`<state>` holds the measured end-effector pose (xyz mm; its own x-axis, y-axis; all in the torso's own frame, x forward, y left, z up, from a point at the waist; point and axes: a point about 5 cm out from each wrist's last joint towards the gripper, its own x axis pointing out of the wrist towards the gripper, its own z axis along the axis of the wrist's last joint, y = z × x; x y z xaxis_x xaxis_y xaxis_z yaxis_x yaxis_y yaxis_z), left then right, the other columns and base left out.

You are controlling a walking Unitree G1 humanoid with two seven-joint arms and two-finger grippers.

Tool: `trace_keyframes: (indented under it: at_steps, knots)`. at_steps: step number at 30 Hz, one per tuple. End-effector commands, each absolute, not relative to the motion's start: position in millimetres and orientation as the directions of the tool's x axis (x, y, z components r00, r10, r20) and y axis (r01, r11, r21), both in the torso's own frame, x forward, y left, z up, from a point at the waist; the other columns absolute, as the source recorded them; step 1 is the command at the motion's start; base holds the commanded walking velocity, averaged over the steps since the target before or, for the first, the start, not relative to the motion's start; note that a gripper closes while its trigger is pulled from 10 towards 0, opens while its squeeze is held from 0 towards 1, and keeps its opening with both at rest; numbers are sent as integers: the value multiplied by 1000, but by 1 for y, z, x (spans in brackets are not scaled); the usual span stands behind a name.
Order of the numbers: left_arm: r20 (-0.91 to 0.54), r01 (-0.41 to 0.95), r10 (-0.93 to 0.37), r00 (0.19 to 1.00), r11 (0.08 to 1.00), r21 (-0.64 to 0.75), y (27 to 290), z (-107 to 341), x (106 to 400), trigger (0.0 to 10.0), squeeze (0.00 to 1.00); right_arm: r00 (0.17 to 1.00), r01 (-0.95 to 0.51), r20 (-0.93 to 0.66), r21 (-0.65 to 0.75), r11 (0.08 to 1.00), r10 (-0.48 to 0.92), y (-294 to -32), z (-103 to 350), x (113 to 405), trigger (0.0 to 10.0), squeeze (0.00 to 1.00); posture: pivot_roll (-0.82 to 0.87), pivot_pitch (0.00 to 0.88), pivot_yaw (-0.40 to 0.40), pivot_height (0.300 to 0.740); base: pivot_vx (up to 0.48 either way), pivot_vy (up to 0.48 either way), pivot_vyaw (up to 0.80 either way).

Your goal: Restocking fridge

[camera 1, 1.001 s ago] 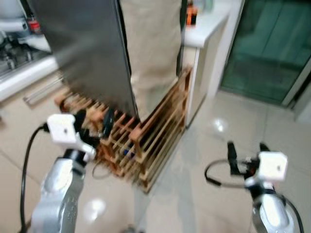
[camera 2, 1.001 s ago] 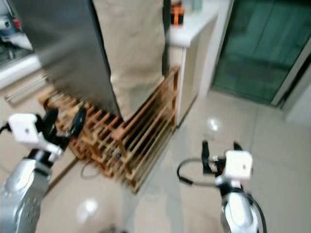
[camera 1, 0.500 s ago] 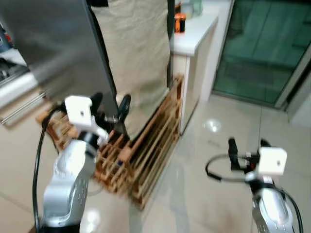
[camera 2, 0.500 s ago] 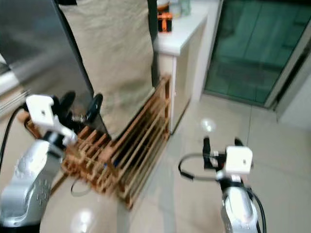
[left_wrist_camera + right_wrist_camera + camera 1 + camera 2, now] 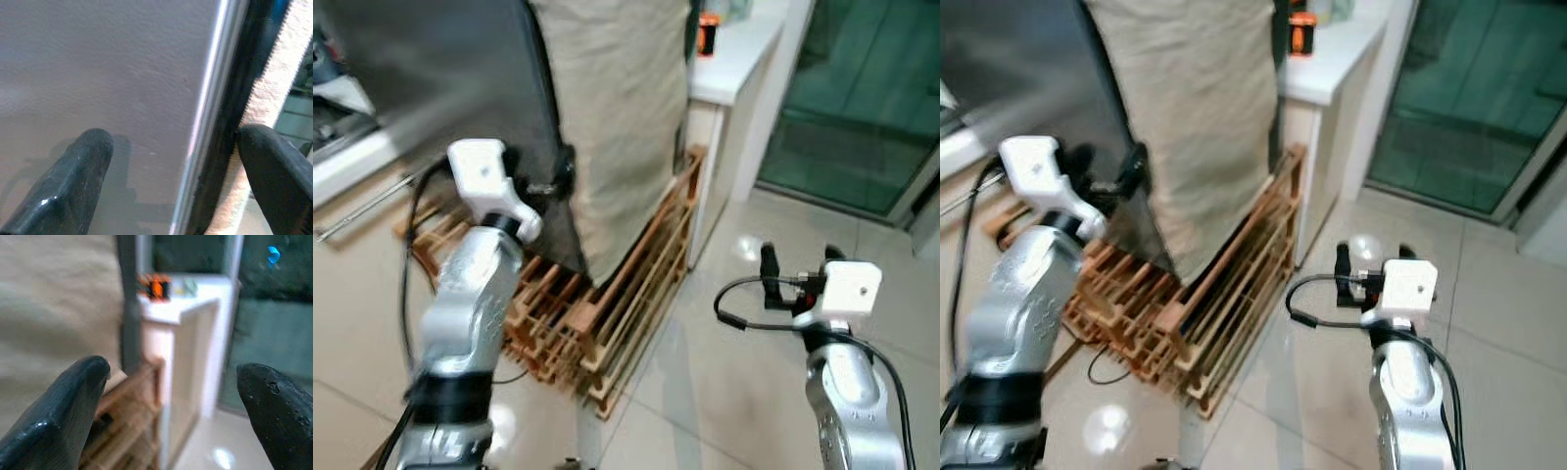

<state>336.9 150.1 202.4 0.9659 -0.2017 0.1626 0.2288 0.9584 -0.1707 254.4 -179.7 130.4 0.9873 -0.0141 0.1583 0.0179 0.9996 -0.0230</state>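
1. I have the left tool (image 5: 540, 181) up at the edge of the fridge door (image 5: 440, 78), its fingers (image 5: 73, 186) spread wide and holding nothing. In the left wrist view one finger lies over the grey door face and the other sits past the dark edge strip, so the edge is between them.

2. The fridge is the task's thing here. It stands on a wooden pallet (image 5: 607, 313), with a beige cloth (image 5: 617, 108) hanging down its side just beside my left tool. I see no stock to load anywhere yet.

3. The step in hand, as I judge it, is getting hold of the door edge to swing it. To do it well I would push the tool in until the edge sits deep between the fingers, then close firmly.

4. The cloth lies very near the far finger. I would keep it out of the grip, since fabric caught between pad and metal would likely let the door slip.

5. I would pull along the door's arc, not straight back, and keep the robot's feet clear of the pallet corner that juts toward us.

6. The right tool (image 5: 1369, 266) hangs free over the tiled floor (image 5: 744, 392), fingers apart and empty, pointing toward the white tabletop (image 5: 729, 59) with an orange item (image 5: 708, 32) on it.

7. It is well apart from the door and ready if needed.
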Motion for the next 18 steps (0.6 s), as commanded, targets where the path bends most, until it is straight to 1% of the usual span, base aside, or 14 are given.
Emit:
trace_keyframes:
  at_steps: [1, 7, 11, 13, 14, 18]
  knots:
    - [162, 189, -160, 974, 965, -180, 161, 206, 340, 10000, 0, 993, 37, 114, -15, 999, -35, -184, 123, 249, 10000, 0, -138, 53, 61, 740, 0, 0, 0]
    - [153, 234, -209, 966, 957, -171, 156, 206, 338, 10000, 0, 994, 65, 86, -6, 998, -64, -188, 118, 244, 10000, 0, -153, 67, 73, 740, 0, 0, 0]
    - [103, 264, -251, 962, 955, -135, 160, 192, 317, 10000, 0, 995, 75, 66, -5, 997, -75, -190, 114, 237, 10000, 0, -152, 81, 79, 740, 0, 0, 0]
    - [93, 270, -259, 961, 954, -133, 160, 188, 314, 10000, 0, 995, 79, 64, -5, 997, -78, -192, 113, 237, 10000, 0, -147, 84, 76, 740, 0, 0, 0]
    - [75, 285, -277, 958, 948, -139, 158, 181, 306, 10000, 0, 995, 85, 58, -5, 996, -84, -194, 112, 236, 10000, 0, -141, 90, 72, 740, 0, 0, 0]
    - [90, 305, -293, 952, 938, -164, 148, 183, 301, 10000, 0, 995, 78, 59, -8, 997, -77, -194, 112, 240, 10000, 0, -135, 93, 69, 740, 0, 0, 0]
